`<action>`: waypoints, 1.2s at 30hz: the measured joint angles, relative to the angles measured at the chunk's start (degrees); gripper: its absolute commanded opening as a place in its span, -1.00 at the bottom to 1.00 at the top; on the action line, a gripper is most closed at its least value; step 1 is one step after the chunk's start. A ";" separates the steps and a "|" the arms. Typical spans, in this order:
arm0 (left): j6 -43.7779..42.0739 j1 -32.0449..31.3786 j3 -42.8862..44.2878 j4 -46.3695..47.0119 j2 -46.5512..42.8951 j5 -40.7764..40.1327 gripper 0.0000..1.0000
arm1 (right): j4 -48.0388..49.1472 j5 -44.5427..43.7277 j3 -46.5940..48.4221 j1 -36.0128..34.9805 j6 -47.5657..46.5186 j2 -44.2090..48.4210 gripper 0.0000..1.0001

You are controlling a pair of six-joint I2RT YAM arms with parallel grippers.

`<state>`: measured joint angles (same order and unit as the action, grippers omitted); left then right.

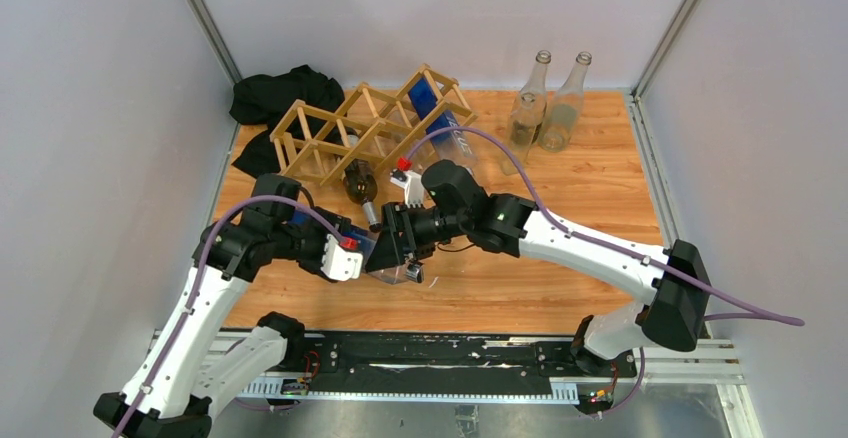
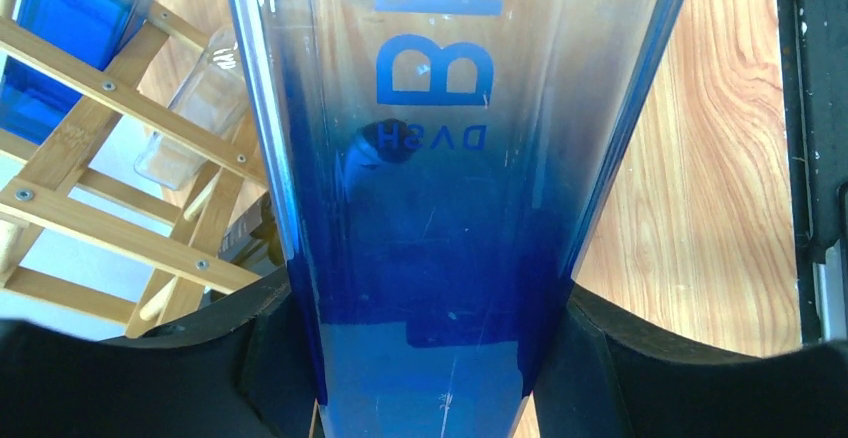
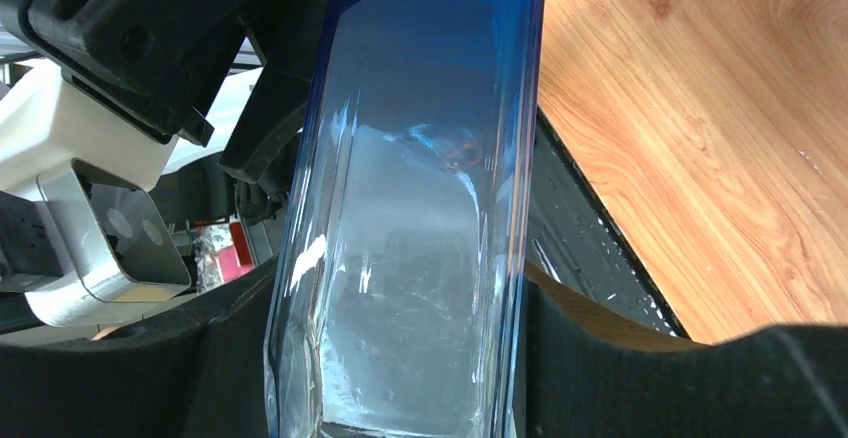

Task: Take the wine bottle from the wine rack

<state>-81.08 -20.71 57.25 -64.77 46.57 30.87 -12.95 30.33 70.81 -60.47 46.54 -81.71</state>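
A square glass bottle, blue fading to clear [image 1: 387, 255], hangs above the table in front of the wine rack [image 1: 330, 123], clear of its cells. My left gripper [image 1: 362, 248] is shut on its blue part; in the left wrist view the bottle [image 2: 430, 208] fills the gap in my left gripper [image 2: 425, 358]. My right gripper [image 1: 402, 243] is shut on its clear end [image 3: 410, 258], which shows in the gap of my right gripper [image 3: 400, 358]. A second blue bottle [image 1: 430, 103] and a dark bottle [image 1: 358, 180] lie in the rack.
Three clear empty bottles [image 1: 545, 108] stand at the back right. A black cloth [image 1: 285, 93] lies behind the rack at the back left. The rack's slats [image 2: 100, 158] are close on the left of my left gripper. White walls enclose the table.
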 measured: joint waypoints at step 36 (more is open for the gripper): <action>49.18 0.00 18.58 -0.13 10.03 25.75 -1.00 | 7.48 -5.95 -5.07 8.39 -14.21 28.63 0.92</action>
<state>-31.90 -20.71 75.83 -64.90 56.60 56.62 -5.48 24.38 65.73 -52.07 32.34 -53.08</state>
